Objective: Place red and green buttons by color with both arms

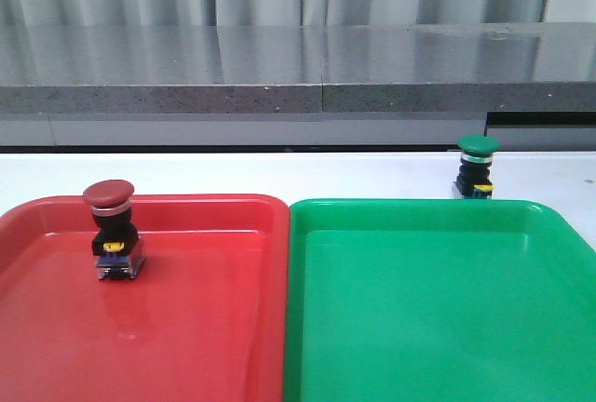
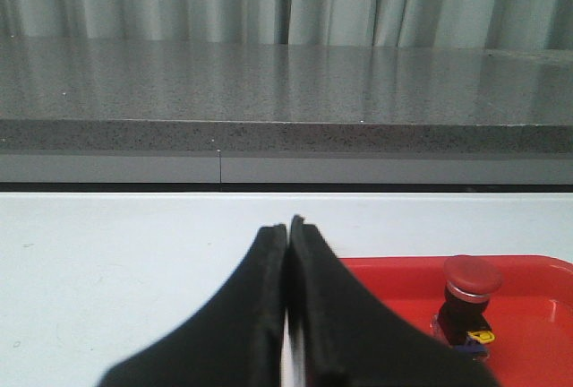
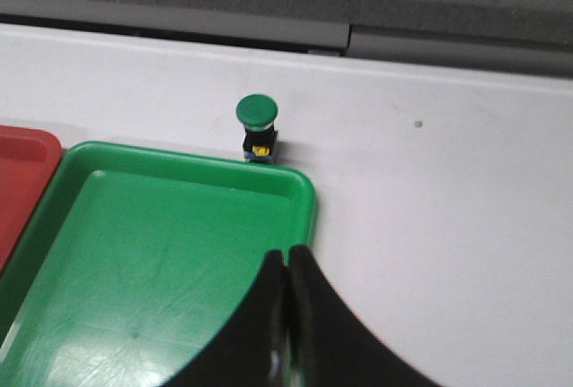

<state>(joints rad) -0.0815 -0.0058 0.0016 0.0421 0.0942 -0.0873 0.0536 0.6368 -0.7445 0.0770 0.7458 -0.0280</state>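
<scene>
While the red button [image 1: 115, 231] stands upright in the red tray [image 1: 205, 328], the green button [image 1: 476, 168] sits on the table [image 1: 279, 174] — seemingly just beyond the green tray's [image 1: 438, 328] far rim; both the left gripper [image 2: 287, 230] and the right gripper [image 3: 287, 257] are clenched, empty.

You are looking at two trays sitting side by side on the table [image 1: 372, 171], touching. One button [image 1: 115, 231] is standing upright inside the left tray [image 1: 186, 328], near its far-left corner. The other button [image 1: 476, 167] is standing on the table just behind the right tray's [image 1: 438, 318] far edge.
</scene>
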